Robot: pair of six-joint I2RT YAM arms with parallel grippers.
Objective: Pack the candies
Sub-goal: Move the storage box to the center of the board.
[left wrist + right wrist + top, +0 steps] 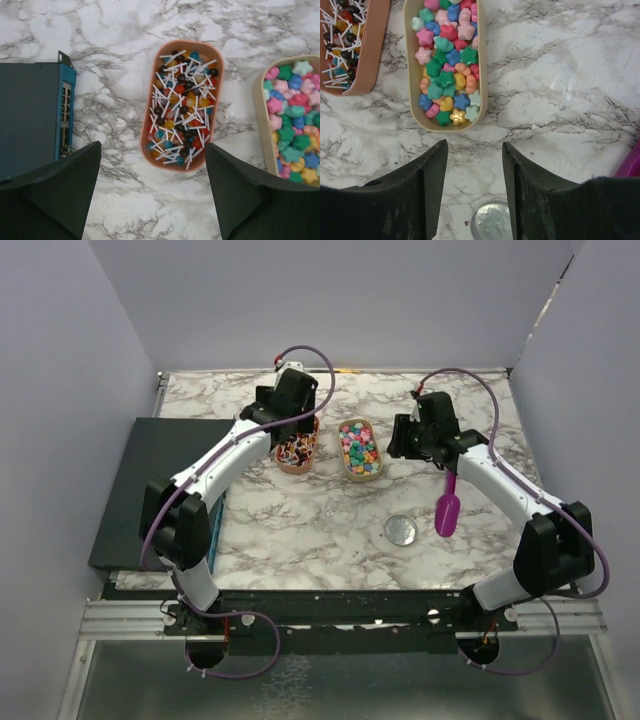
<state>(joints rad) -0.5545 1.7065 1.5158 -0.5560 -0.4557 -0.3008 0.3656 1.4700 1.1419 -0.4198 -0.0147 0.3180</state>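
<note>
1. Two oval trays sit side by side on the marble table, close together but not touching.
2. The beige tray holds the candies. There are way too many to count: little stars and beans in pink, green, blue, yellow and orange, all of them inside it.
3. The pink tray is packed with lollipops, white sticks pointing every direction.
4. One purple scoop is lying flat on the table under the right arm, well apart from both trays.
5. There's one round silvery lid near the scoop. Just left of it is something clear, but I can't tell what.
6. One dark box with a blue edge sits left of the pink tray.
7. The left gripper hangs over the lollipop tray, fingers spread wide, holding nothing.
8. The right gripper is just off the near end of the candy tray, fingers apart and holding nothing.
</note>
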